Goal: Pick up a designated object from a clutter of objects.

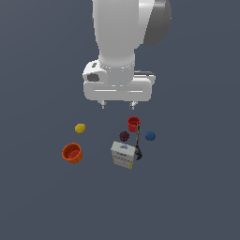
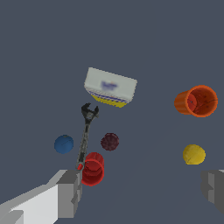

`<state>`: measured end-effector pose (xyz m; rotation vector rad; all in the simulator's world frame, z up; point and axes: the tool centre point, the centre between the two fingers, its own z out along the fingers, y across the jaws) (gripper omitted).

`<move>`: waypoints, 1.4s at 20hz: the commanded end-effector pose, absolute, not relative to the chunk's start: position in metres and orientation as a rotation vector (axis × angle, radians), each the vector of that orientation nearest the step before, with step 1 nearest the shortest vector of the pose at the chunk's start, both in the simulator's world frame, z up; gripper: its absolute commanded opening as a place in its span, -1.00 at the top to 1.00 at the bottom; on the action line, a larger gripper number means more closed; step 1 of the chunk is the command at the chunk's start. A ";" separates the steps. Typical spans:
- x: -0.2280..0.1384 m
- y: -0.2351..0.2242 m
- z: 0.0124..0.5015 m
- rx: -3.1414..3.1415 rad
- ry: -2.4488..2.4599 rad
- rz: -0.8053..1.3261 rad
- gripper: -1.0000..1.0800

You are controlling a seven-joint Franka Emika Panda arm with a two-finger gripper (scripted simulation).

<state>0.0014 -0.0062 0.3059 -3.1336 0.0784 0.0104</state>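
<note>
The designated object, a small dark maroon ball (image 1: 123, 136) (image 2: 110, 141), lies on the grey floor among the clutter of objects. It sits between the red cup (image 1: 134, 123) (image 2: 92, 168), the blue ball (image 1: 150, 136) (image 2: 64, 144) and the white box (image 1: 123, 155) (image 2: 110, 86). A thin dark wrench (image 1: 138, 143) (image 2: 86, 131) lies close beside it. My gripper (image 1: 118, 105) (image 2: 142, 190) hangs open and empty, above the objects and apart from the maroon ball. One grey finger (image 2: 70, 192) shows near the red cup in the wrist view.
A yellow ball (image 1: 80, 128) (image 2: 194, 154) and an orange cup (image 1: 72, 153) (image 2: 197, 101) standing upright sit toward the exterior view's left, away from the main cluster. The white arm fills the upper middle of the exterior view.
</note>
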 end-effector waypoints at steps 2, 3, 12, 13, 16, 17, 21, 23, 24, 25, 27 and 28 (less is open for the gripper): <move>0.001 -0.006 0.306 -3.133 0.078 0.011 -0.92; 0.001 -0.005 0.305 -3.131 0.076 0.012 -0.92; 0.000 0.009 0.298 -3.108 0.032 0.030 -0.92; 0.000 0.009 0.298 -3.108 0.034 0.029 -0.92; 0.000 0.009 0.296 -3.109 0.048 0.029 -0.92; 0.000 0.009 0.294 -3.109 0.056 0.029 -0.92; 0.001 0.010 0.281 -3.110 0.108 0.028 -0.92; 0.001 0.011 0.272 -3.110 0.146 0.028 -0.92; 0.001 0.011 0.266 -3.109 0.167 0.027 -0.92; 0.001 0.012 0.261 -3.109 0.191 0.027 -0.92; 0.000 0.012 0.248 -3.107 0.243 0.026 -0.92; 0.000 0.013 0.241 -3.106 0.273 0.025 -0.92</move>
